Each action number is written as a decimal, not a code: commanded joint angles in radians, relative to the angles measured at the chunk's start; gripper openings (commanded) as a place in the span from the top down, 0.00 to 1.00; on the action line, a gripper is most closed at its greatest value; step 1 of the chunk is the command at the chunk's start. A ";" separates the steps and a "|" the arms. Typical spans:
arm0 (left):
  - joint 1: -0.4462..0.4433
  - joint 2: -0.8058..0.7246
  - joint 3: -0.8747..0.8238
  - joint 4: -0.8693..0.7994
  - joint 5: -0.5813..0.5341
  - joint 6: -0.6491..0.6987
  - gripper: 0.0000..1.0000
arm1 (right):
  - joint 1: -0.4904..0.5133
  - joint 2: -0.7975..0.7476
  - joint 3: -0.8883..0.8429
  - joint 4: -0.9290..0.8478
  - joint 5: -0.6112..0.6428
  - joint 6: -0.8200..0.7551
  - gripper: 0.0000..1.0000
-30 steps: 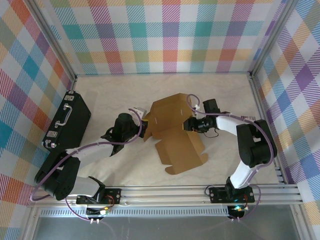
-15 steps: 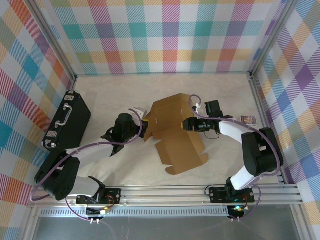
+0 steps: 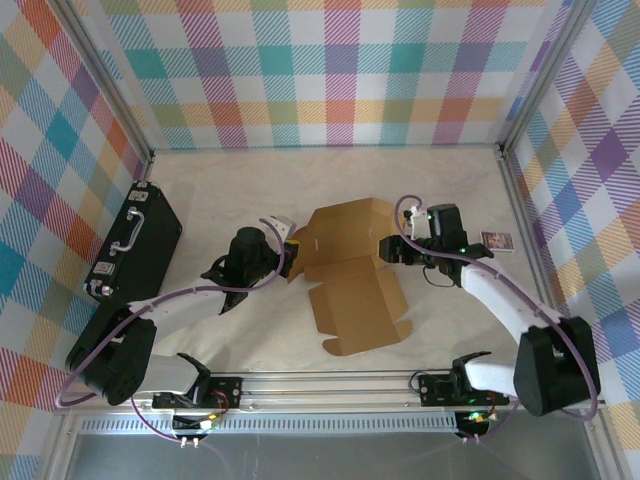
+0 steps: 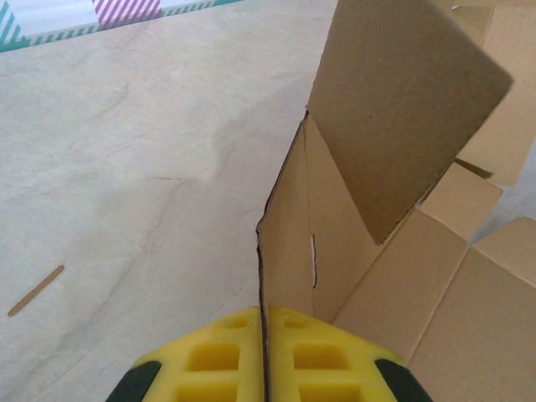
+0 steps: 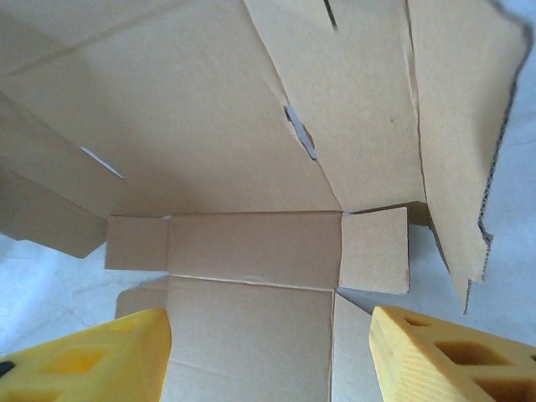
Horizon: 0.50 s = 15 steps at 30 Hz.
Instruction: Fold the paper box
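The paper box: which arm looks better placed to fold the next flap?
Probably right: the right gripper is open, facing loose flaps of the paper box, while the left gripper is shut on its wall, steadying it.

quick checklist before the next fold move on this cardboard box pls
1. Left gripper hold on the paper box: ok, shut on a raised wall's edge.
2. Right gripper ready to grasp: ok, open wide, facing the box's inside.
3. Right gripper touching cardboard: cannot tell.
4. Box fully folded: not ok, the front panel lies flat on the table.
5. Black case clear of the box: ok, apart on the left.
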 commanded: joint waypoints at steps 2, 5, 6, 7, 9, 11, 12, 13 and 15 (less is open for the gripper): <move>-0.015 -0.008 -0.008 -0.012 0.015 0.029 1.00 | 0.006 -0.154 0.074 0.013 -0.001 0.073 0.37; -0.017 -0.005 -0.007 -0.008 0.015 0.029 1.00 | 0.008 -0.160 0.146 0.050 -0.047 0.090 0.32; -0.017 -0.005 -0.007 -0.008 0.015 0.030 1.00 | 0.009 -0.130 0.197 0.013 -0.065 0.071 0.32; -0.019 -0.006 -0.010 -0.004 0.012 0.030 1.00 | 0.014 -0.089 0.257 -0.018 -0.089 0.040 0.32; -0.020 -0.010 -0.016 0.006 0.015 0.038 1.00 | 0.027 -0.009 0.350 -0.077 -0.130 -0.071 0.34; -0.021 -0.013 -0.016 0.008 0.018 0.050 1.00 | 0.053 0.053 0.397 -0.081 -0.169 -0.302 0.37; -0.021 -0.010 -0.014 0.008 0.019 0.057 1.00 | 0.067 0.068 0.397 -0.066 -0.157 -0.424 0.37; -0.020 -0.009 -0.011 0.003 0.019 0.064 1.00 | 0.074 0.085 0.395 -0.044 -0.159 -0.525 0.37; -0.021 -0.007 -0.001 -0.013 0.019 0.075 1.00 | 0.086 0.121 0.400 -0.041 -0.230 -0.702 0.36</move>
